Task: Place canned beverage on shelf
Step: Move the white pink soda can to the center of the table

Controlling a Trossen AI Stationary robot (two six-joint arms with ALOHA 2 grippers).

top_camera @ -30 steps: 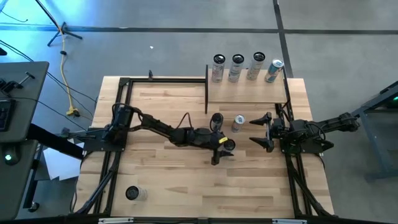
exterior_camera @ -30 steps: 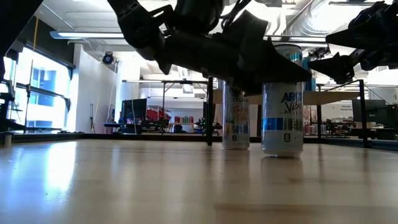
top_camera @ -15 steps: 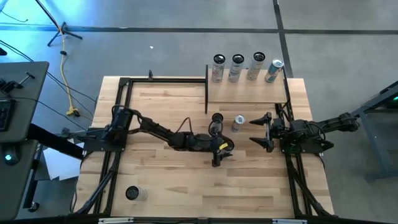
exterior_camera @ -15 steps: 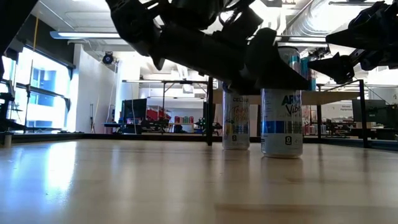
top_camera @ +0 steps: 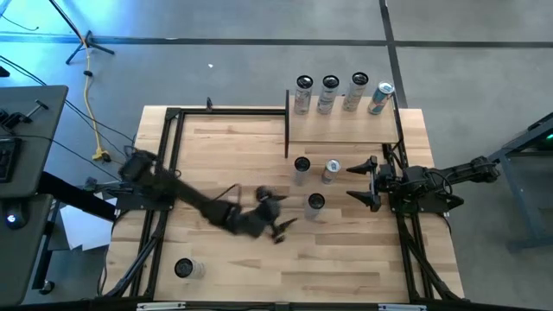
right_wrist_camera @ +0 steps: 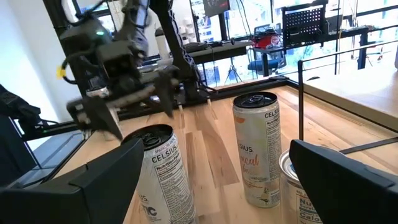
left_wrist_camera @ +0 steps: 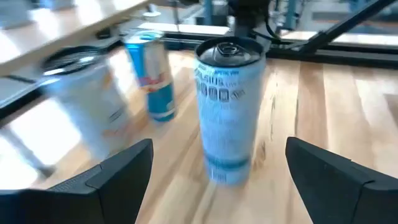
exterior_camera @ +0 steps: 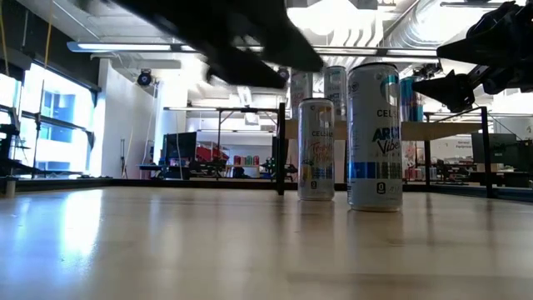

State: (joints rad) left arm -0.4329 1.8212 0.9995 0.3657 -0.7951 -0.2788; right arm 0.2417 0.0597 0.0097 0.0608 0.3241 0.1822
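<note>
Three canned beverages stand upright on the wooden table: one (top_camera: 315, 204) nearest my left gripper, and two farther back (top_camera: 301, 165) (top_camera: 331, 169) in front of the shelf (top_camera: 341, 128). My left gripper (top_camera: 282, 221) is open and empty, to the left of and nearer than the first can, which fills the middle of the left wrist view (left_wrist_camera: 230, 112) between and beyond the fingers. My right gripper (top_camera: 352, 182) is open and empty to the right of the cans; its wrist view shows them ahead (right_wrist_camera: 163, 171) (right_wrist_camera: 257, 149).
Several cans (top_camera: 330, 86) stand in a row along the shelf's far edge. A black post (top_camera: 287, 121) rises at the shelf's left end. A single can (top_camera: 184, 269) stands at the table's near left corner. Black frame rails (top_camera: 164, 207) run along both table sides.
My left gripper has drawn back from the nearest can toward the table's left and near edges. The can stays upright on the table where the gripper was.
</note>
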